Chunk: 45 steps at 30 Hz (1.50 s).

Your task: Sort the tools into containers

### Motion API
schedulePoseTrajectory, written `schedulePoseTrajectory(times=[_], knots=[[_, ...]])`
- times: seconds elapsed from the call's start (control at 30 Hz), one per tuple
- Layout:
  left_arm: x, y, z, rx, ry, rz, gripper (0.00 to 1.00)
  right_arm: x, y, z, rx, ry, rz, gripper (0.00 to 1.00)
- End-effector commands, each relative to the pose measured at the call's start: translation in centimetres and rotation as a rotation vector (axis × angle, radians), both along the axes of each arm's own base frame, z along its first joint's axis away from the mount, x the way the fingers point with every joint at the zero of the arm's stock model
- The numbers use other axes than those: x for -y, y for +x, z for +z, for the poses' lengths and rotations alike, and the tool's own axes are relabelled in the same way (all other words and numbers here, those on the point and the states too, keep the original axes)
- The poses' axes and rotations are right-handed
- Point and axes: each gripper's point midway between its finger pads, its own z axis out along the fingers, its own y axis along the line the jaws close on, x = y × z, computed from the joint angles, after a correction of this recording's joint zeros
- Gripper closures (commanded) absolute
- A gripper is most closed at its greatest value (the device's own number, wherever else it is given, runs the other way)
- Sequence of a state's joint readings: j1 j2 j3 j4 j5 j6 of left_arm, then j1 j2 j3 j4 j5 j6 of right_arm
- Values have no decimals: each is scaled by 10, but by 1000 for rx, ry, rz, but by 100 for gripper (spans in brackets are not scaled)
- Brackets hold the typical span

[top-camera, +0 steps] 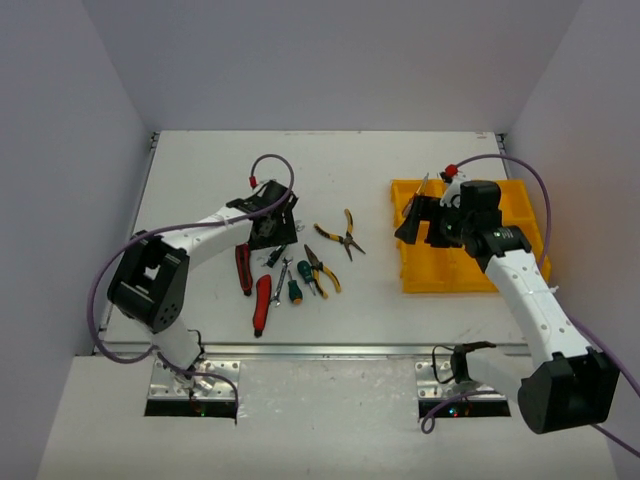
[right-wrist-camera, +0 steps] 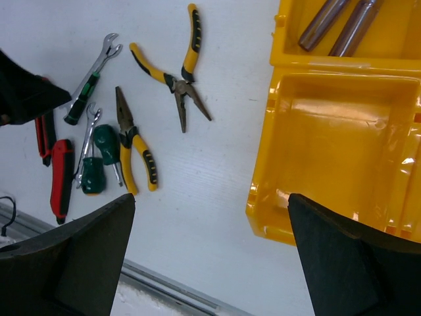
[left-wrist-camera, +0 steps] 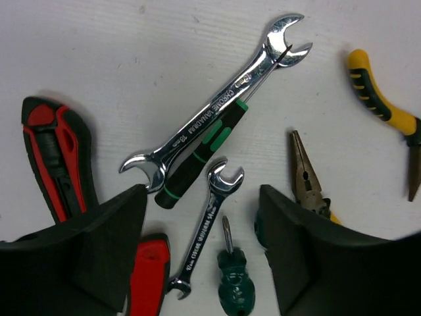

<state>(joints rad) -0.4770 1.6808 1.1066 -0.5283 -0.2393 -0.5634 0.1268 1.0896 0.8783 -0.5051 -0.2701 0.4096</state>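
Left end effector [left-wrist-camera: 200, 197] hangs open, empty, above wrenches [left-wrist-camera: 210, 112]; right end effector [right-wrist-camera: 210, 204] gapes wide, empty, over the yellow tray [right-wrist-camera: 276, 217] edge.

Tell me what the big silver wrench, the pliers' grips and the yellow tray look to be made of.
Large silver open-ended wrench: polished, likely chrome-plated steel; it shows mirror glints and stamped lettering.
Yellow-and-black pliers grips: probably moulded rubber or soft plastic, matte, with black inset ribs.
Bright yellow organiser tray: glossy moulded plastic, with rounded corners and soft highlights.
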Motion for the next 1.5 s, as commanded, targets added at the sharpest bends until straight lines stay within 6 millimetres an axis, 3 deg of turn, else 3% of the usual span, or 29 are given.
schedulePoseTrajectory(times=[0.0,0.07,0.37,0.63,0.87,1.2,1.47], knots=[[18,19,-4,12,-16,-141,51,-13,5,28,124,55,74,2],[20,18,-14,-15,-17,-162,58,-14,4,27,117,59,85,2],[19,17,-37,-59,10,-171,61,-16,2,28,125,68,96,1],[18,14,-49,-79,15,-174,81,-16,2,28,125,72,97,1],[23,19,-39,-51,-6,-179,100,-17,2,27,125,74,101,1],[20,21,-7,16,-12,-162,100,-19,2,28,124,82,106,1],[21,21,2,31,-24,-162,100,-19,2,28,124,84,108,1]])
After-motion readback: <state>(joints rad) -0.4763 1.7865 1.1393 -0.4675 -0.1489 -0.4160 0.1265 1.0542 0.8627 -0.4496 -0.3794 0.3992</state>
